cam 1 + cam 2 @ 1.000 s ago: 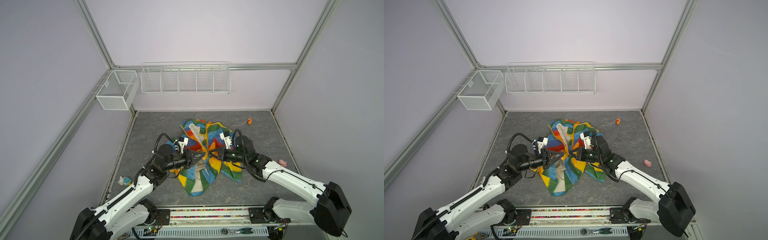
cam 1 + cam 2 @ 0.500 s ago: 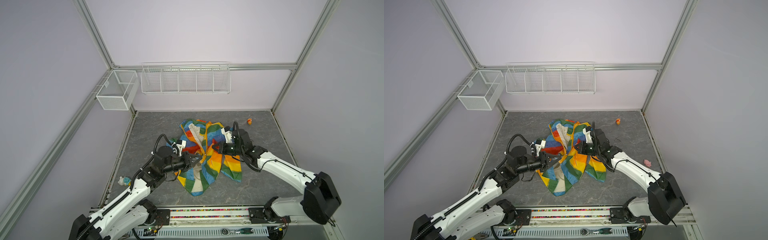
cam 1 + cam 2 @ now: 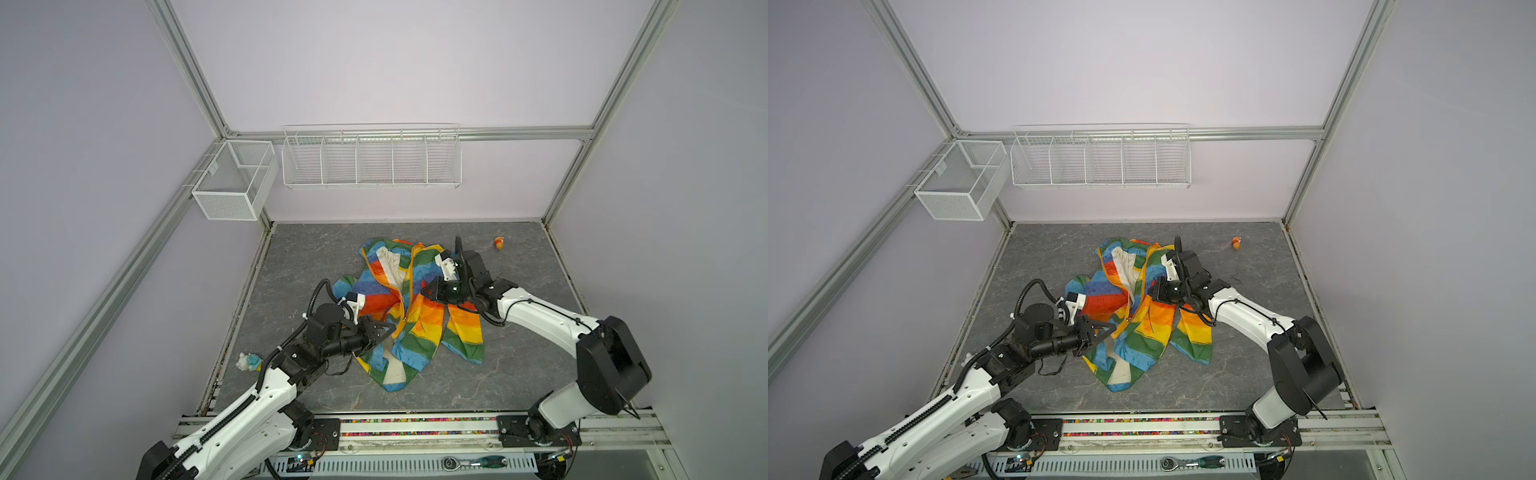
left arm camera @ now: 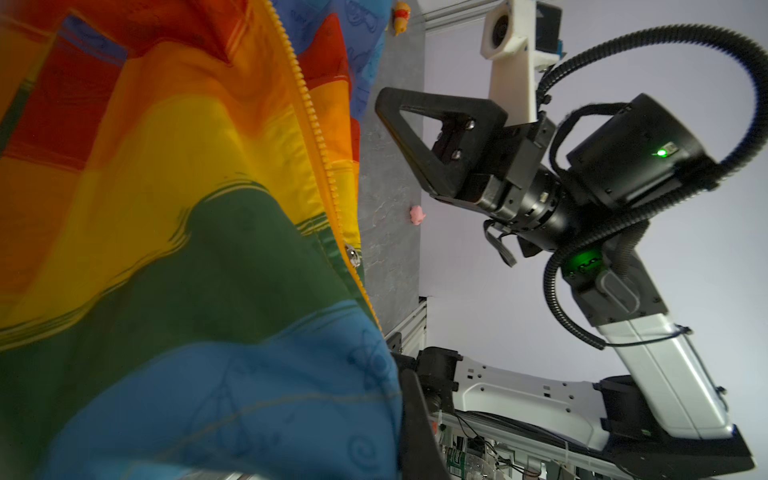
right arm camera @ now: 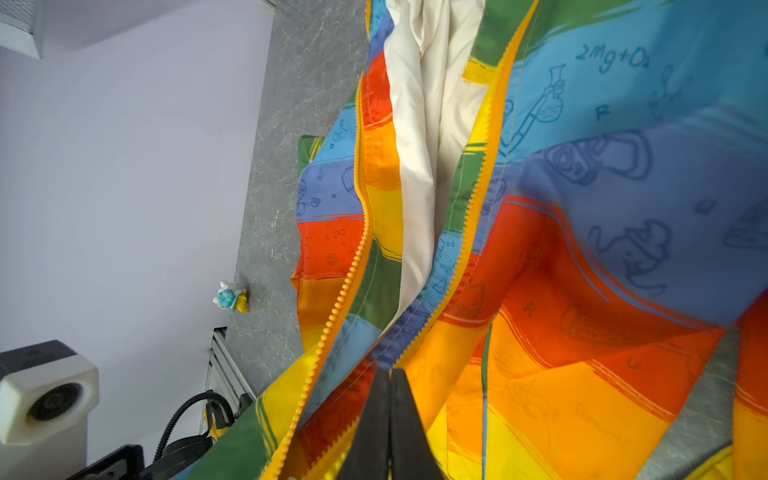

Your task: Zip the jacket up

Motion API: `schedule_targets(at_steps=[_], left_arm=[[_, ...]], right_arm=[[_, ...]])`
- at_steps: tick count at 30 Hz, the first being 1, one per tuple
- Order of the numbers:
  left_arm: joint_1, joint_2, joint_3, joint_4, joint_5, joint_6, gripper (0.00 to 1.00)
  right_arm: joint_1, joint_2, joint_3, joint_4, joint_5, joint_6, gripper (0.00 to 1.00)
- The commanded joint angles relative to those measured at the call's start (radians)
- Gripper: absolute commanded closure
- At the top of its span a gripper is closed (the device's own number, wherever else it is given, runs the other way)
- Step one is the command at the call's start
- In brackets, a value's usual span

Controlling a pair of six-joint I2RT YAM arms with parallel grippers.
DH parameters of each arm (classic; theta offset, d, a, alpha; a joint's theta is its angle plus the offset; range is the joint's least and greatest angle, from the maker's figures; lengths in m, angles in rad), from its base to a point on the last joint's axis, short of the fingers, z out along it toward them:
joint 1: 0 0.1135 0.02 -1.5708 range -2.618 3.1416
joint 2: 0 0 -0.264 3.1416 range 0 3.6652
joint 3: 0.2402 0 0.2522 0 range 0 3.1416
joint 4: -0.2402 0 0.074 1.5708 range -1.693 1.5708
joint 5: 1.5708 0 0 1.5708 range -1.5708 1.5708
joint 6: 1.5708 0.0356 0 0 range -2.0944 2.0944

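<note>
**Orange-yellow zipper strips [image 5: 476,195] lie apart while both end effectors grip the jacket [image 3: 419,328]**

On the left, the left end effector [image 3: 390,329] is clenched on the low front edge of the jacket, where the blue and green stripes end. I judge this hold to be an anchor. It gives a fixed point at the bottom, so that the two strips can be brought together. In the left wrist view the fabric hangs close before the camera. A small metal piece [image 4: 352,255] sits on the strip there; it may be the slider, but I cannot be sure.

The jacket itself lies crumpled in the middle of the grey worktop [image 3: 311,257]. Its cream lining [image 3: 390,266] shows between the two strips, so the zipping looks not yet done.

To the right, the right end effector [image 3: 424,291] is shut tight too. In the right wrist view its fingertips [image 5: 374,407] meet at the strip of the other front panel. The fabric rises toward them like a small tent, so it appears to pinch this edge. I think the purpose is to stretch that panel straight.

For the containers, a white mesh box [image 3: 224,199] hangs on the left wall. To its right, on the back wall, hangs a white wire rack [image 3: 370,166] with several compartments. Nothing shows inside either of them. Three small toys lie on the worktop and not in a container: a blue-white one [image 3: 248,361] at the left edge, a pink one at the right edge and an orange one [image 3: 499,242] near the far right corner.
</note>
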Motion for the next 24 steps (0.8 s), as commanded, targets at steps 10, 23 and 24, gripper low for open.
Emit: schedule_targets(at_steps=[10,23,24], left_arm=[[-0.017,-0.139,-0.307,0.166,-0.149,-0.203,0.75],[-0.178,-0.009,-0.326,0.272,-0.274,-0.148,0.34],[-0.187,0.012,-0.329,0.291,-0.276,-0.15,0.34]], right_arm=[[-0.004,0.053,-0.01,-0.034,-0.004,-0.014,0.94],[-0.004,0.067,-0.002,-0.02,-0.044,0.0,0.94],[-0.004,0.067,-0.003,-0.019,-0.046,0.002,0.94]])
